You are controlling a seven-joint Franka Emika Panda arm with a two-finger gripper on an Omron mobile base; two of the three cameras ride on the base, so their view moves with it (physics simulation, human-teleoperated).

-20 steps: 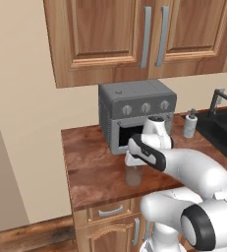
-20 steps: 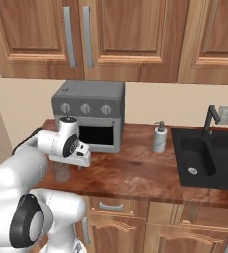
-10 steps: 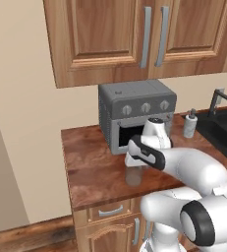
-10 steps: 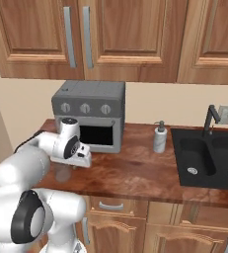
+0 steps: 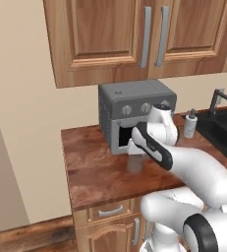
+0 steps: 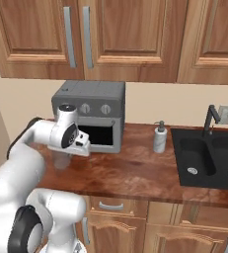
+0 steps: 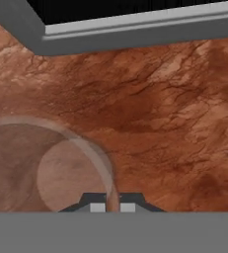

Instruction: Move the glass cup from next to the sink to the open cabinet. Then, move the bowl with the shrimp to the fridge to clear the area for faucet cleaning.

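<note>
So far only the pickup is done: the glass cup is pinched at its rim by the claw above the surface, in front of the toaster oven. The open cabinet placement is judged still ahead, and the bowl's move to the fridge untouched.

Raised-panel wood wall cabinets hang on a beige wall above a reddish-brown tabletop; wood floor below
</note>
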